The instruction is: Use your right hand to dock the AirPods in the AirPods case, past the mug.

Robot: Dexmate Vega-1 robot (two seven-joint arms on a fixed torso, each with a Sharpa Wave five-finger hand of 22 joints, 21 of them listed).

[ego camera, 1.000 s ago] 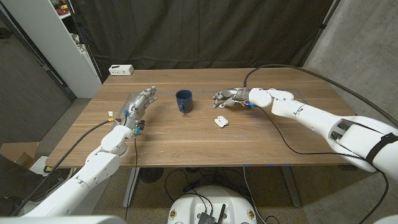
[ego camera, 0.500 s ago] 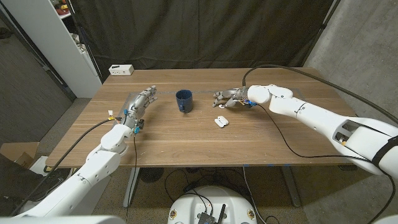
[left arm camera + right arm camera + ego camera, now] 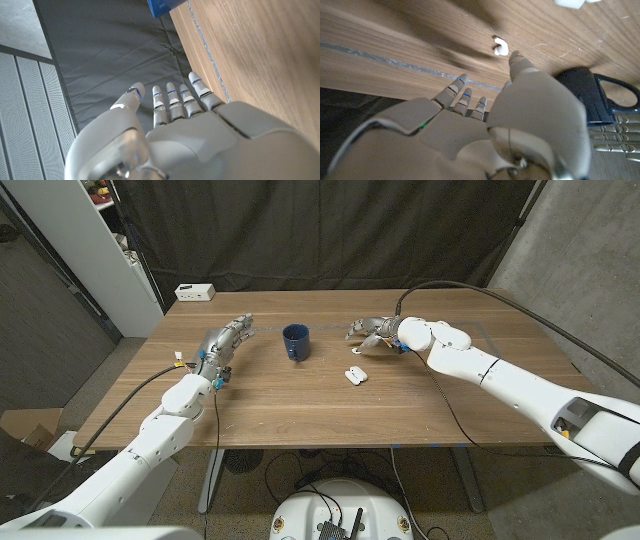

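A dark blue mug [image 3: 296,341] stands mid-table. To its right and nearer me lies the white AirPods case [image 3: 355,375], lid open. One white AirPod [image 3: 499,46] lies on the wood, seen small under my right hand [image 3: 357,352]. My right hand [image 3: 368,332] hovers just above it, right of the mug, fingers bent and thumb apart, holding nothing. The right wrist view shows this hand [image 3: 520,115], the mug [image 3: 587,97] and the case's edge [image 3: 570,3]. My left hand [image 3: 225,342] is left of the mug, fingers straight and spread.
A small white box [image 3: 194,292] sits at the table's far left corner. A strip of tape [image 3: 395,62] runs across the wood beyond my right hand. The left wrist view shows my left hand [image 3: 185,130], the table edge [image 3: 210,75] and a dark curtain behind.
My right hand has drifted slightly away from the table's front, staying above the AirPod. The left hand has lifted a little. Mug and case have not moved.
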